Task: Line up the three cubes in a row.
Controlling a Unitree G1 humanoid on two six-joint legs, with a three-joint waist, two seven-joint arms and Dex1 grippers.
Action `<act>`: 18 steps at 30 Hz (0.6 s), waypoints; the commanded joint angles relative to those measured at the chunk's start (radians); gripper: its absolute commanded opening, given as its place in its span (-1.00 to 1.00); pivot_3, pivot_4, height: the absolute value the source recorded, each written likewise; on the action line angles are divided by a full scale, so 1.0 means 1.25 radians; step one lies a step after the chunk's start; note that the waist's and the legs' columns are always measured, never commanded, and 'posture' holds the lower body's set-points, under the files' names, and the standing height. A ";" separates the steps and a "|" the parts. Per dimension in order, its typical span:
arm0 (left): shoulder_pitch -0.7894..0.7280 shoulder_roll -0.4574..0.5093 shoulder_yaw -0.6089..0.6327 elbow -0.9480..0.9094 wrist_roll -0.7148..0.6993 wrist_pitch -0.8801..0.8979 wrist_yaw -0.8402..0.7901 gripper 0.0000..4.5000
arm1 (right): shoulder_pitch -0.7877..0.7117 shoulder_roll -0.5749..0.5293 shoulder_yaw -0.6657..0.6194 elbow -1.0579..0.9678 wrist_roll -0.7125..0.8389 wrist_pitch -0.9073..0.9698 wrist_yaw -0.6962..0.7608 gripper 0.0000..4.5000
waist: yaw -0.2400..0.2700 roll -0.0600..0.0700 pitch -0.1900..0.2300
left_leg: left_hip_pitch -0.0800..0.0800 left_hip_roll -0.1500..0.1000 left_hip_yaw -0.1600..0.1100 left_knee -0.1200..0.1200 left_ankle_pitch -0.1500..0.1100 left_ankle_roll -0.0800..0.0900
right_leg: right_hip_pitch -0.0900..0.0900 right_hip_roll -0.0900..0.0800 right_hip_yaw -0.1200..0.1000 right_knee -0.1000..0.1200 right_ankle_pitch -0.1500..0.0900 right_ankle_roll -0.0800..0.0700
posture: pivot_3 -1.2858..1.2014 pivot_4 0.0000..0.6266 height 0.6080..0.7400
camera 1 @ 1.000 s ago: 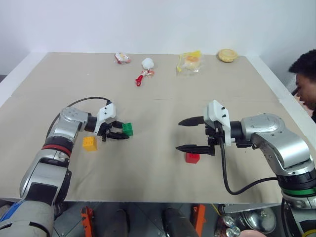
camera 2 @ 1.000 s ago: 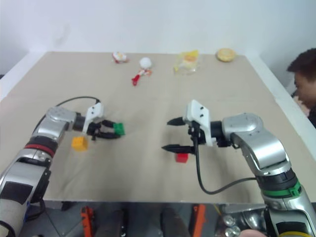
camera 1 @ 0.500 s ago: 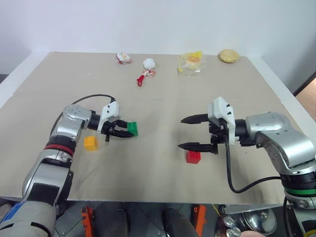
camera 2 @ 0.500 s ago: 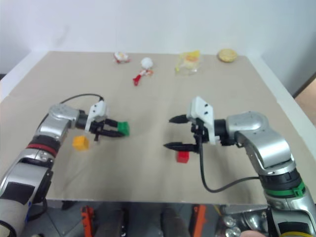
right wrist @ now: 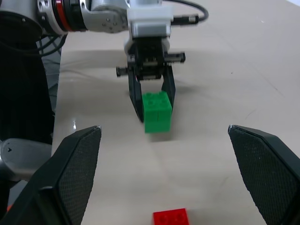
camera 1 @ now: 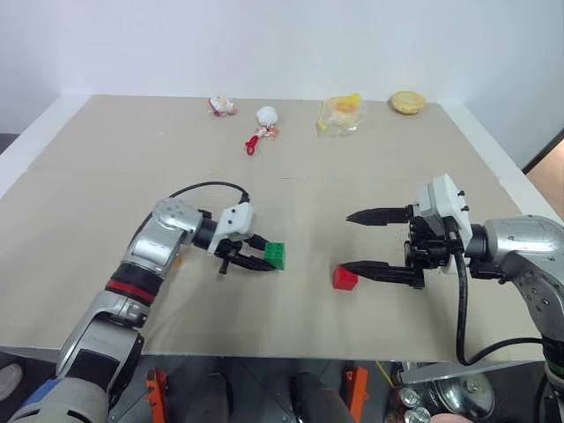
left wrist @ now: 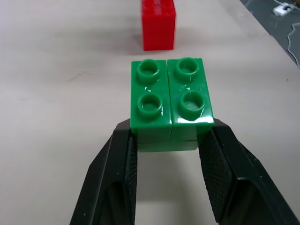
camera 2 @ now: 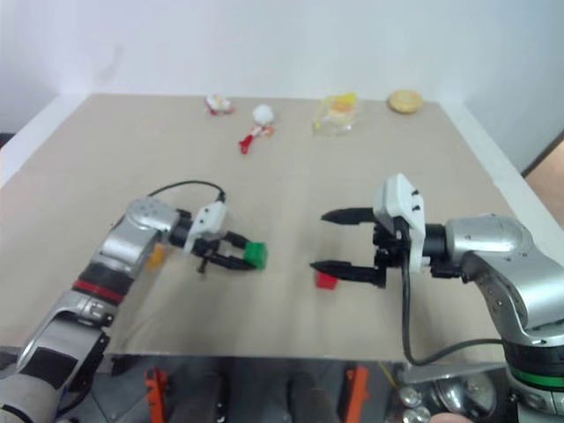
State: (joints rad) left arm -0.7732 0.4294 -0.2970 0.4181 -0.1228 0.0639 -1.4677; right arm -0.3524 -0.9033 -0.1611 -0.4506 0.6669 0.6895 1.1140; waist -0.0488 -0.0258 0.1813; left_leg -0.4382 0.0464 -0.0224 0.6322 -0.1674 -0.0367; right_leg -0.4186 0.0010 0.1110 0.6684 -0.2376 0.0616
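Our left gripper [camera 1: 262,255] is clamped on the green cube [camera 1: 275,256]; the red cube [camera 1: 345,278] lies just past it, beside the lower fingertip of our right gripper [camera 1: 363,242], whose fingers are spread wide; behind our left forearm sits the yellow-orange cube [camera 2: 156,256]

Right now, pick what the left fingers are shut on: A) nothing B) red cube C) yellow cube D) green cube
D: the left fingers clamp both sides of the green cube, while the red cube sits apart on the table.
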 commanded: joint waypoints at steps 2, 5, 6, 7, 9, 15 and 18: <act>-0.007 -0.010 -0.014 -0.009 0.013 -0.010 0.014 -0.43 | 0.004 -0.019 -0.039 -0.039 0.028 0.005 -0.018 1.00 | 0.001 0.000 0.000 | 0.000 0.000 0.000 0.000 0.000 0.001 | 0.000 0.000 0.000 0.000 0.000 0.000 | 0.03 -0.52 1.00; -0.008 -0.013 -0.024 -0.004 0.020 -0.009 0.016 -0.43 | 0.007 -0.024 -0.041 -0.044 0.035 0.008 -0.028 1.00 | 0.000 0.000 0.000 | 0.000 0.000 0.000 0.001 0.000 0.001 | 0.000 0.000 0.000 0.000 0.001 0.000 | 0.03 -0.52 1.00; -0.008 -0.013 -0.028 -0.003 0.024 -0.009 0.018 -0.43 | 0.008 -0.025 -0.041 -0.045 0.037 0.009 -0.031 1.00 | 0.000 0.000 0.000 | 0.000 0.000 0.000 0.001 0.000 0.001 | 0.000 0.000 0.000 0.000 0.001 0.000 | 0.03 -0.52 1.00; -0.008 -0.014 -0.032 -0.001 0.028 -0.009 0.022 -0.43 | 0.009 -0.027 -0.041 -0.046 0.038 0.009 -0.033 1.00 | 0.000 0.000 0.000 | 0.000 0.000 0.000 0.001 0.000 0.001 | 0.000 0.000 0.000 0.000 0.001 0.000 | 0.03 -0.52 1.00; -0.007 -0.016 -0.038 -0.003 0.035 -0.001 0.030 -0.43 | 0.012 -0.031 -0.040 -0.049 0.039 0.011 -0.037 1.00 | 0.001 0.000 0.000 | 0.000 0.000 0.000 0.000 0.000 0.001 | 0.000 0.000 0.000 0.000 0.000 0.000 | 0.03 -0.52 1.00; 0.007 -0.012 -0.047 -0.038 0.044 0.054 0.057 -0.43 | 0.018 -0.040 -0.039 -0.048 0.043 0.010 -0.043 1.00 | 0.001 0.000 0.000 | -0.001 0.000 0.000 0.000 0.000 0.001 | 0.000 0.000 0.000 0.000 0.000 0.000 | 0.03 -0.52 1.00; 0.024 -0.006 -0.047 -0.080 0.039 0.085 0.064 -0.43 | 0.017 -0.042 -0.036 -0.048 0.043 0.009 -0.046 1.00 | 0.000 0.000 0.000 | -0.001 0.000 0.000 0.000 0.000 0.001 | 0.000 0.000 0.000 0.000 0.001 0.000 | 0.03 -0.52 1.00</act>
State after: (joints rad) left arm -0.7443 0.4129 -0.3572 0.3689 -0.0671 0.1559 -1.3940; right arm -0.3264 -0.9379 -0.1658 -0.4854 0.7043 0.7081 1.0618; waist -0.0482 -0.0258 0.1813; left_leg -0.4389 0.0464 -0.0222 0.6328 -0.1668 -0.0358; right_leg -0.4187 0.0009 0.1113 0.6683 -0.2370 0.0615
